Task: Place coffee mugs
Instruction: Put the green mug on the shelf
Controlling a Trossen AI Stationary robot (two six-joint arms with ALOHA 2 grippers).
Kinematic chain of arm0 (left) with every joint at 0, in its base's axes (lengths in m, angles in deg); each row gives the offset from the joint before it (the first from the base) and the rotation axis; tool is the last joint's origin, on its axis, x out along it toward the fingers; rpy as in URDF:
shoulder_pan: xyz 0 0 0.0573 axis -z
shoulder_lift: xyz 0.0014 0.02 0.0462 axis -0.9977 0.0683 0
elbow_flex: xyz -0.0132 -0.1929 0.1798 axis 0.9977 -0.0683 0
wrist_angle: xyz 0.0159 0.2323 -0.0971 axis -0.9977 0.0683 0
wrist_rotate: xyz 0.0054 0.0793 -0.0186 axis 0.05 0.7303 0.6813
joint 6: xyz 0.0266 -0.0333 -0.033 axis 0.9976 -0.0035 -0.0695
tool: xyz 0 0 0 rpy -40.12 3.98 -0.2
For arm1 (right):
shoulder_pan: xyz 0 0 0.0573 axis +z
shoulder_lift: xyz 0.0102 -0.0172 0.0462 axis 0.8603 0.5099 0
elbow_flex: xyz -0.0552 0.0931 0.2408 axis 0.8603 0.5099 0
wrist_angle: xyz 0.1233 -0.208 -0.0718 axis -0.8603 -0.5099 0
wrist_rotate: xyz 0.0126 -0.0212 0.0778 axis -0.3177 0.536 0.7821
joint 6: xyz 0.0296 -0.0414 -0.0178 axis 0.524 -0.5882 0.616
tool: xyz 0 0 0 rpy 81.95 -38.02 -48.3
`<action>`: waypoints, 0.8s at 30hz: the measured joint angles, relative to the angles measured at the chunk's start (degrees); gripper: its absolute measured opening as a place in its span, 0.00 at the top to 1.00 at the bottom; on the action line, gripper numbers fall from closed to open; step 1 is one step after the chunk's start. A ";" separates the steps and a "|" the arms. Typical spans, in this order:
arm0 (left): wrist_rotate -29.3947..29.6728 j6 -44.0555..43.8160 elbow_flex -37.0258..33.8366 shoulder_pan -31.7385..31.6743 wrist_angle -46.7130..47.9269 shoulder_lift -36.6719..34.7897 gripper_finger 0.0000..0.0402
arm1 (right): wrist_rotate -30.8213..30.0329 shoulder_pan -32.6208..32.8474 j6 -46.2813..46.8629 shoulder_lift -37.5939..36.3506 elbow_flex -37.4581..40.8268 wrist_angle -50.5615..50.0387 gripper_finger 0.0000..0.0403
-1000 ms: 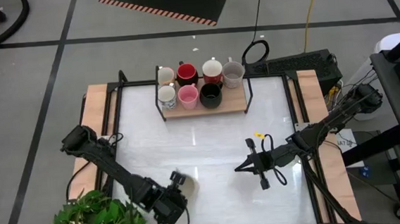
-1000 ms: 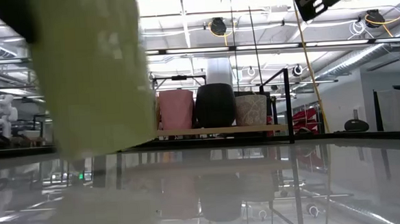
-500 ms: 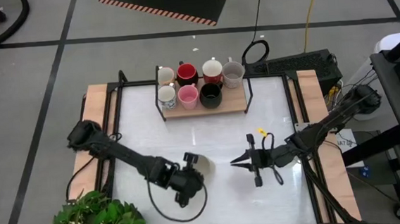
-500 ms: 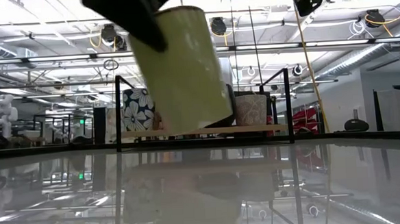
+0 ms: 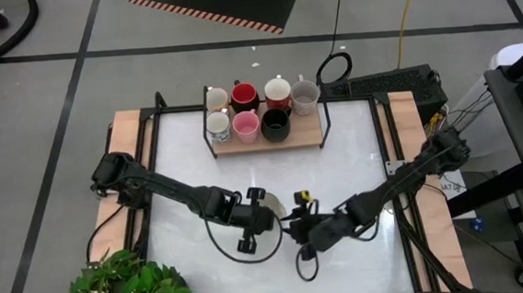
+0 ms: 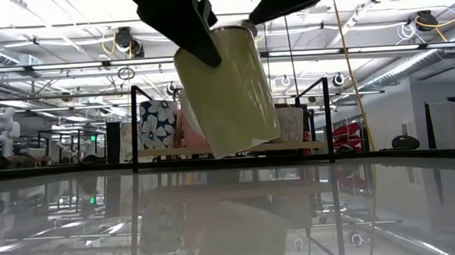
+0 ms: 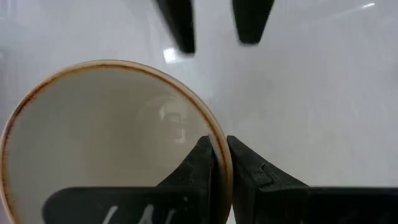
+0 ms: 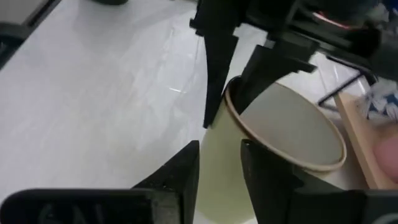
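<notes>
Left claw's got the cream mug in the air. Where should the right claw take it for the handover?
Probably the free rim wall of the cream mug, opposite the left claw and its pinch: one finger inside, one outside. The mug hangs tilted, clear of the table, its mouth facing up toward the left claw, the right claw open beside it. No handle shows.

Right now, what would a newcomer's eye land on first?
The cream ceramic mug, hanging tilted above the glossy white table, pinched at its rim by the left gripper. The right gripper is closing in on it, open. Behind, seven mugs sit on the wooden rack.
</notes>
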 joint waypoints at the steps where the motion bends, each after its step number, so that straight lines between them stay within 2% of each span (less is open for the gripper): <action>1: -0.14 0.01 0.00 0.37 0.13 0.00 0.93 | 0.00 0.00 -1.20 1.00 -0.87 -0.04 0.72; 7: 0.17 1.05 0.00 2.91 1.65 0.00 0.93 | -2.65 0.40 -10.45 5.53 -3.77 0.74 0.68; 13: 0.84 1.45 0.00 4.91 2.15 0.00 0.93 | -2.81 2.14 -21.46 7.39 -3.79 7.02 0.65; 16: 0.99 1.95 0.00 5.43 0.97 0.01 0.93 | -6.02 2.68 -25.74 7.40 -3.81 10.64 0.64; 20: 1.29 2.35 0.07 6.05 0.53 0.72 0.93 | -7.60 3.02 -27.79 7.35 -3.95 11.99 0.64; 24: 1.28 2.90 0.07 6.26 -0.19 1.89 0.93 | -5.04 2.71 -25.44 7.36 -2.79 10.01 0.64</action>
